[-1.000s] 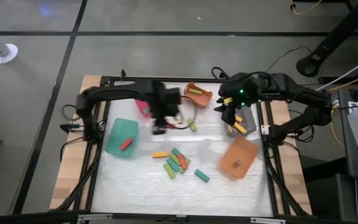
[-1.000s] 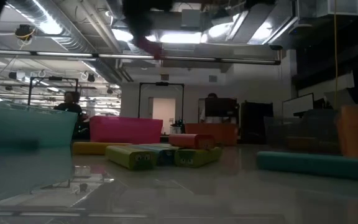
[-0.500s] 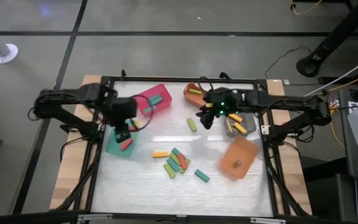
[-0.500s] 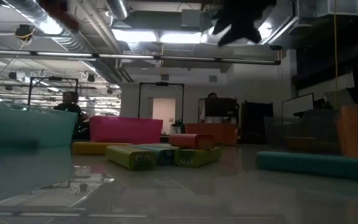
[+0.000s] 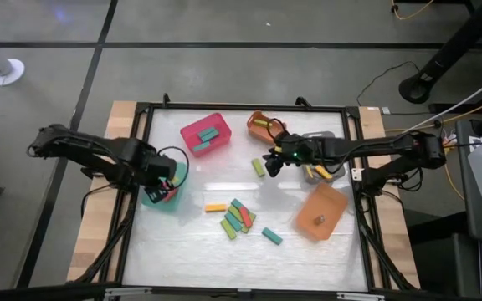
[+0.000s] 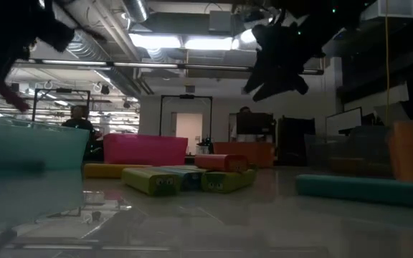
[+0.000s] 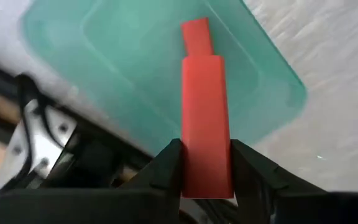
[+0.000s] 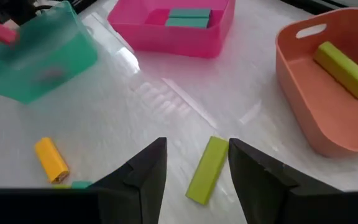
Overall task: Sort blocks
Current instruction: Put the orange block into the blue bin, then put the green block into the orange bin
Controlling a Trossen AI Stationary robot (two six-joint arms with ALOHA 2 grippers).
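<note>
My left gripper [image 5: 165, 179] hangs over the teal bin [image 5: 156, 196] at the table's left and is shut on a red block [image 7: 206, 143]. A second red block [image 7: 196, 34] lies flat in that bin [image 7: 129, 68]. My right gripper [image 8: 196, 152] is open above a light green block [image 8: 206, 169] that lies flat on the table near the middle [image 5: 258, 167], one finger on either side of it and clear of it. Several more blocks lie in a cluster [image 5: 237, 217], with a yellow one [image 5: 216, 206] and a teal one [image 5: 271, 237] beside it. My left gripper pinches the red block between its two fingers at the block's near end [image 7: 206, 180]. The fingers lie along the block's long sides, and most of it sticks out past them. It is lifted clear, over the teal bin.
A pink bin [image 5: 206, 134] with teal blocks stands at the far side. An orange bin [image 5: 266, 125] holds a green block. A grey bin [image 5: 320, 165] with yellow blocks and a second orange bin [image 5: 322, 211] stand at the right. A dark frame [image 5: 141, 109] rims the table.
My left gripper has carried the red block from near the pink bin toward the table's left, over the teal bin. My right gripper has moved from the grey bin toward the table's left and down, over the light green block.
</note>
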